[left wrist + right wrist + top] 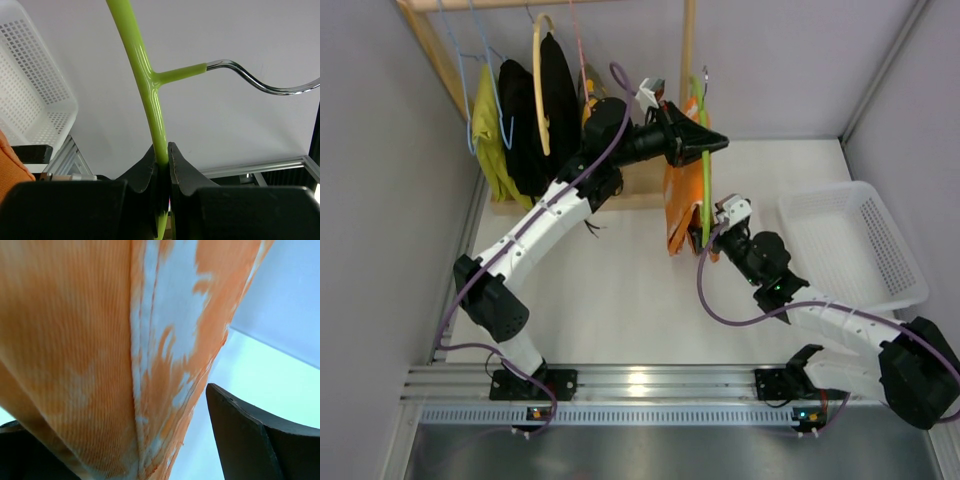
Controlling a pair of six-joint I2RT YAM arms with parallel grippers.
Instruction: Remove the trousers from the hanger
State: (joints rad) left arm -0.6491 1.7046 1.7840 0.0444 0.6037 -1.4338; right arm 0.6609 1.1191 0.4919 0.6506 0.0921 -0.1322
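Clamping the hanger [145,75] between closed fingers, the left hand [162,161] holds the lime-green plastic arch just below the stem where the metal hook [260,86] branches off. In the wrist view the hook touches nothing.

Overhead view: the left hand [708,146] is raised above the desk [620,300], at the far side, with the hanger [703,205] running from it toward the near edge.

Trousers [678,205]: bright orange with pale patches, draped on the hanger and hanging below the left hand. Whether the lower end reaches the desk cannot be told from above.

Right hand [723,222]: placed at the lower right edge of the trousers. Its wrist view shows the right hand [115,420] spread wide, with the trousers [75,340] hanging between the fingers. One finger [250,440] stands clear of the cloth, a gap showing. The other, at the lower left corner, is mostly hidden behind the cloth; contact there is possible but not confirmed.

Surroundings: a white basket [855,245] sits on the desk to the right, apart from both hands. A wooden rack [440,60] at the far left carries a black garment [545,110] and a yellow-green garment [490,140].
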